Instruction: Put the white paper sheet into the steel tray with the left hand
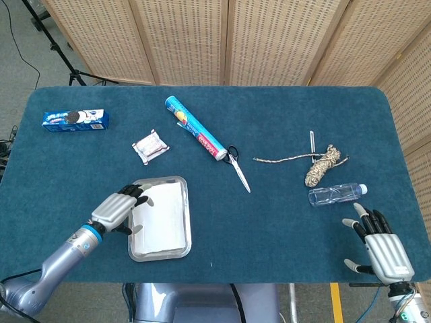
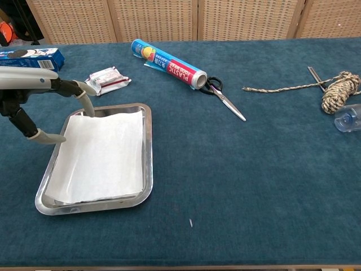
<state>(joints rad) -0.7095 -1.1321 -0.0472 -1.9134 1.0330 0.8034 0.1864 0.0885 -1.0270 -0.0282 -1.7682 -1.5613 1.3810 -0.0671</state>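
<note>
From the head view, the left hand [image 1: 120,208] hangs over the far part of the left rim of the steel tray [image 1: 183,237], fingers [image 1: 137,193] spread and reaching across the tray's far-left corner, with nothing gripped between them. The white paper sheet [image 1: 161,217] lies flat inside the tray, directly to the right of that hand and partly beneath its fingertips. The sheet looks thin, light and limp, likely to slide on polished metal and to crease if pinched hard; an edge or corner would be the sensible place to take it, with only a light press. The tray is a shallow rounded rectangle of shiny metal on dark blue, felt-like cloth. The right hand [image 1: 382,249] rests far to the right of the left hand, released, fingers apart, holding nothing.

From the chest view, the left hand [image 2: 34,96] comes in from the left edge, one pale fingertip [image 2: 88,104] pointing down at the sheet's [image 2: 101,155] far-left corner and the thumb [image 2: 48,136] hovering beside the tray's [image 2: 148,169] left rim; whether either actually touches cannot be told. The paper is matte and smooth, its far edge slightly wavy, lying inside the raised, mirror-bright rim. It seems already seated, so the task appears nearly complete.
</note>
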